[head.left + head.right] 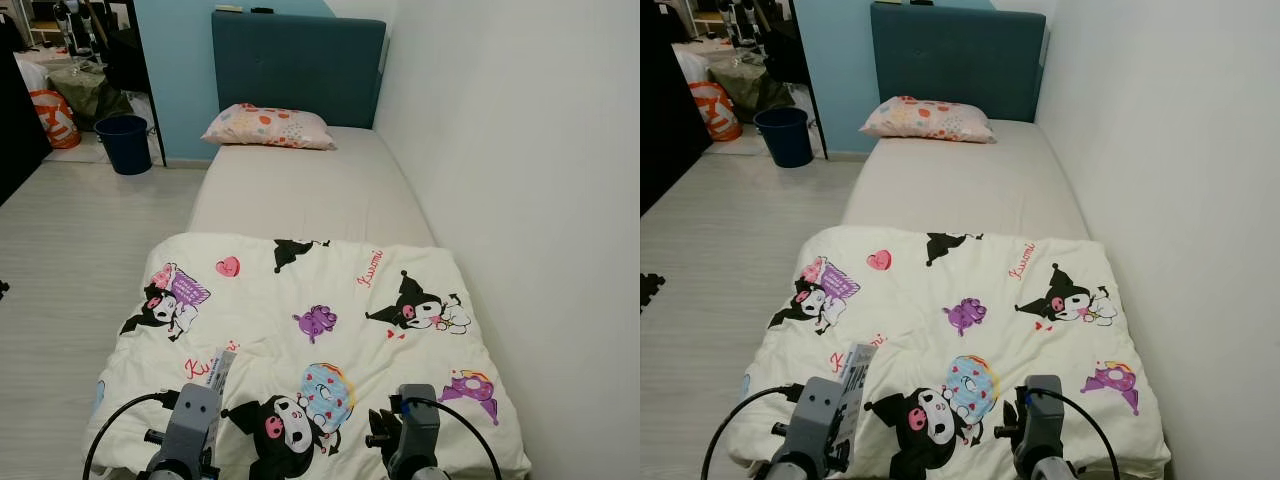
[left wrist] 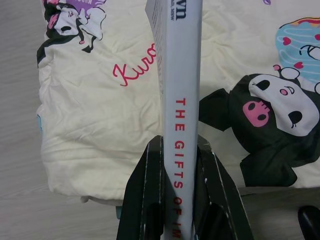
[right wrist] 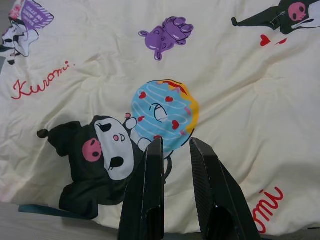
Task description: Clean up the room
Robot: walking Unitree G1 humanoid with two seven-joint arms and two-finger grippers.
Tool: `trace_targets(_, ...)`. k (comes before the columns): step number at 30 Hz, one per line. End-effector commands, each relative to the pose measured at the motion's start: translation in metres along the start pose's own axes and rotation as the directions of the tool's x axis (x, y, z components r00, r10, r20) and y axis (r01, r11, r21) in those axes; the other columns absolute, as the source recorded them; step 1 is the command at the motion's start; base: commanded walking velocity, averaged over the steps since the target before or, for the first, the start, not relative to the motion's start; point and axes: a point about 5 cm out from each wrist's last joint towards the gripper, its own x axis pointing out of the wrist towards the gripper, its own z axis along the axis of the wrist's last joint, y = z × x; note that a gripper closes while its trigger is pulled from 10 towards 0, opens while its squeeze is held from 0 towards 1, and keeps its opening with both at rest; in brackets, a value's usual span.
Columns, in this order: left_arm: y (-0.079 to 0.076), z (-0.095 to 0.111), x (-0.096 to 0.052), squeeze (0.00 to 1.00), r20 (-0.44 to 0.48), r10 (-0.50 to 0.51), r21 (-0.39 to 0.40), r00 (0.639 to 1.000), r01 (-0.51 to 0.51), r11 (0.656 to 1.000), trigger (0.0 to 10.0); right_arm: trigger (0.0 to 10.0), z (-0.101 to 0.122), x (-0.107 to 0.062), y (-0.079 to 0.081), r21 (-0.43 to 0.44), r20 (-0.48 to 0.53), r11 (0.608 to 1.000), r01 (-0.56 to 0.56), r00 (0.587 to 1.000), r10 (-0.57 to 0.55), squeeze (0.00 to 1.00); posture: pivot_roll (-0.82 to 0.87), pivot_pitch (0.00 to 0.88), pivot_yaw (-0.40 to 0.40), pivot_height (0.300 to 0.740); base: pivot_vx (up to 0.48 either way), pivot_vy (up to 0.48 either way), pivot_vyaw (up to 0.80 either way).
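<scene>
A grey book (image 2: 181, 75) with red spine lettering stands upright between the fingers of my left gripper (image 2: 178, 145), which is shut on its lower end. From the head view the book (image 1: 218, 368) hangs over the near left part of a cream cartoon-print blanket (image 1: 320, 300). The blanket covers the foot half of the bed. My right gripper (image 3: 176, 142) hovers above the blanket's blue doughnut print (image 3: 165, 115). A narrow gap shows between its fingers, with nothing in it.
The bare mattress (image 1: 310, 190) runs to a patterned pillow (image 1: 268, 127) and a teal headboard (image 1: 297, 65). A white wall (image 1: 520, 200) lines the bed's right side. Light floor (image 1: 80, 250) lies on the left, with a dark blue bucket (image 1: 125, 142) and an orange bag (image 1: 52, 118) beyond.
</scene>
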Motion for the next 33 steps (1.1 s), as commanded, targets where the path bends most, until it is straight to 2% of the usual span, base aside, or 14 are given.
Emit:
trace_targets(1, -0.001, -0.001, -0.001, 0.00, 0.000, -0.006, 0.007, 1.000, 0.006, 1.000, 10.0, 10.0, -0.004, -0.003, -0.001, 0.011, -0.003, 1.000, 0.006, 1.000, -0.006, 0.00, 0.04, 0.117, -0.043, 0.728, 0.000, 0.000, 0.00)
trace_targets(2, -0.001, -0.001, -0.001, 0.00, 0.000, -0.006, 0.007, 1.000, 0.006, 1.000, 10.0, 10.0, -0.004, -0.003, -0.001, -0.005, -0.005, 1.000, -0.003, 1.000, 0.003, 0.00, 0.04, 0.117, -0.043, 0.728, 0.000, 0.000, 0.00)
trace_targets(3, -0.001, -0.002, -0.001, 0.00, -0.001, -0.006, 0.008, 1.000, 0.006, 1.000, 10.0, 10.0, -0.005, -0.004, 0.001, -0.056, -0.013, 0.998, -0.015, 1.000, 0.015, 0.00, 0.04, 0.117, -0.043, 0.728, 0.000, 0.000, 0.00)
trace_targets(6, -0.001, -0.002, -0.001, 0.00, -0.001, -0.006, 0.008, 1.000, 0.006, 1.000, 10.0, 10.0, -0.005, -0.004, 0.002, -0.067, -0.017, 0.998, -0.015, 1.000, 0.014, 0.00, 0.04, 0.117, -0.043, 0.728, 0.000, 0.000, 0.00)
trace_targets(14, 0.000, -0.003, 0.000, 0.00, -0.015, 0.028, -0.033, 0.999, -0.029, 0.999, 10.0, 10.0, -0.007, -0.002, -0.002, -0.067, -0.050, 0.997, 0.030, 0.998, -0.034, 0.00, 0.03, 0.128, -0.047, 0.728, 0.000, 0.000, 0.00)
trace_targets(24, 0.000, -0.002, 0.001, 0.00, -0.010, 0.018, -0.015, 1.000, -0.019, 1.000, 10.0, 10.0, -0.009, -0.004, -0.009, -0.063, -0.064, 0.995, 0.077, 0.995, -0.081, 0.00, 0.03, 0.125, -0.046, 0.728, 0.000, 0.000, 0.00)
trace_targets(31, 0.000, -0.003, 0.000, 0.00, -0.011, 0.018, -0.013, 1.000, -0.019, 1.000, 10.0, 10.0, -0.008, -0.003, -0.009, -0.042, -0.060, 0.996, 0.075, 0.995, -0.078, 0.00, 0.03, 0.120, -0.046, 0.728, 0.000, 0.000, 0.00)
trace_targets(33, 0.000, -0.003, 0.000, 0.00, -0.012, 0.019, -0.012, 1.000, -0.019, 1.000, 10.0, 10.0, -0.008, -0.003, -0.008, -0.058, -0.061, 0.996, 0.068, 0.996, -0.072, 0.00, 0.03, 0.117, -0.047, 0.728, 0.000, 0.000, 0.00)
